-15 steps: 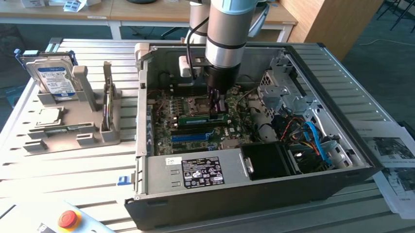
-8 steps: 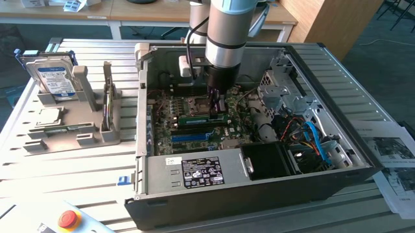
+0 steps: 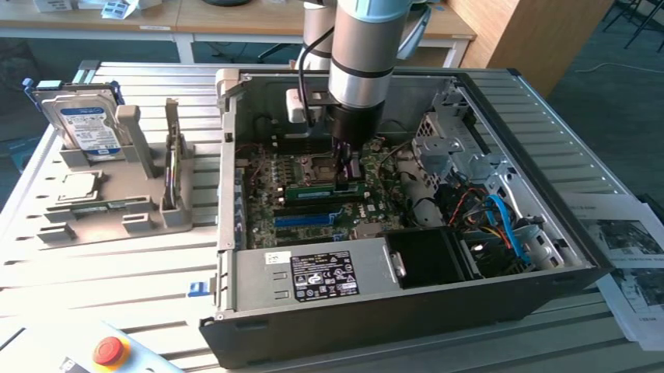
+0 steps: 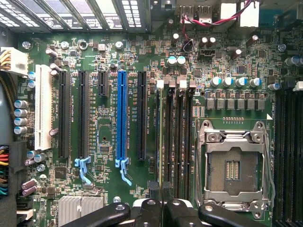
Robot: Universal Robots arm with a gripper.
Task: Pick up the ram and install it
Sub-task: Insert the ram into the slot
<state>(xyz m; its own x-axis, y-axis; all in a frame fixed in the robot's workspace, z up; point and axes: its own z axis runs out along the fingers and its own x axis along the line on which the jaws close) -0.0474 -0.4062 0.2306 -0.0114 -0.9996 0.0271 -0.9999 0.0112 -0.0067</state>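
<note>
**Item: ram** (image 3: 316, 187). Long green stick, lying level over the memory slots of the motherboard (image 3: 267, 198), just beside the empty processor socket (image 4: 232, 163).

**Gripper** (image 3: 349, 169). Reaches straight down into the open computer case (image 3: 415, 311). Its fingers are drawn close together, and it seems to pinch the ram's upper edge, though the contact is hard to make out. In the wrist view the dark fingertips (image 4: 154, 190) sit at the slot ends.

**Also on the table** (image 3: 124, 272):
- grey rack (image 3: 114, 225) at the exterior view's left
- hard drive (image 3: 89, 128), upright in the rack
- silver processor chip (image 3: 78, 186), lying flat
- red button (image 3: 109, 350)
- printed papers (image 3: 633, 256)
</note>
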